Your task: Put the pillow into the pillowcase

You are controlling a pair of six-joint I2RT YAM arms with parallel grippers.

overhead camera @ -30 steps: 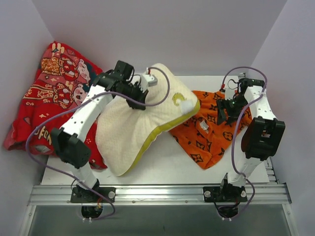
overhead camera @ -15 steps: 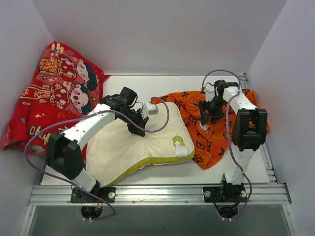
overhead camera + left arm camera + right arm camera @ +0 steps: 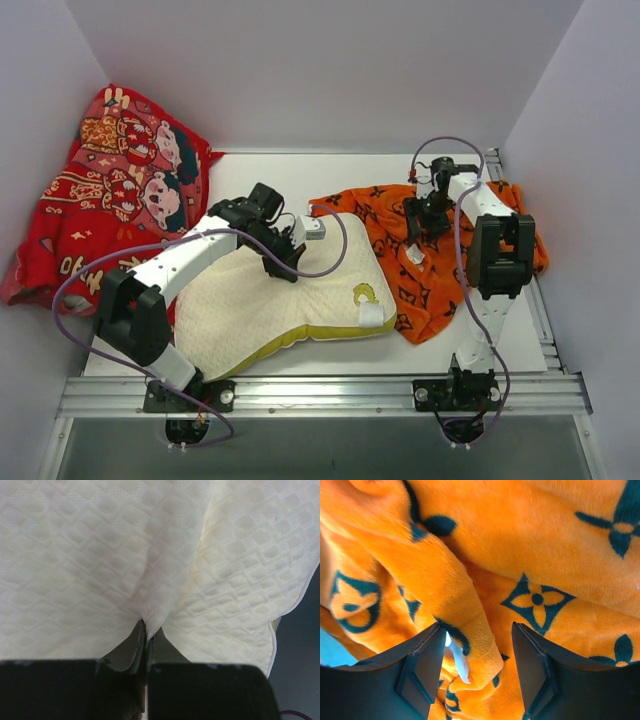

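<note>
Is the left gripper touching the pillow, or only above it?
Touching. The left wrist view shows the left gripper shut on a pinched fold of the pillow.

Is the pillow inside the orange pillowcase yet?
Not yet, it's out. The pillow lies bare, its cream top showing; the pillowcase lies crumpled beside it, and the left gripper pinches the pillow's fabric.

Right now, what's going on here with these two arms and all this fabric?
The left tool is shut on a pinch of the cream pillow, which lies flat with its right end overlapping the orange pillowcase. The right tool is open, straddling a fold of the pillowcase. The pillow is not inside yet. A red cloth sits at far left, untouched.
</note>
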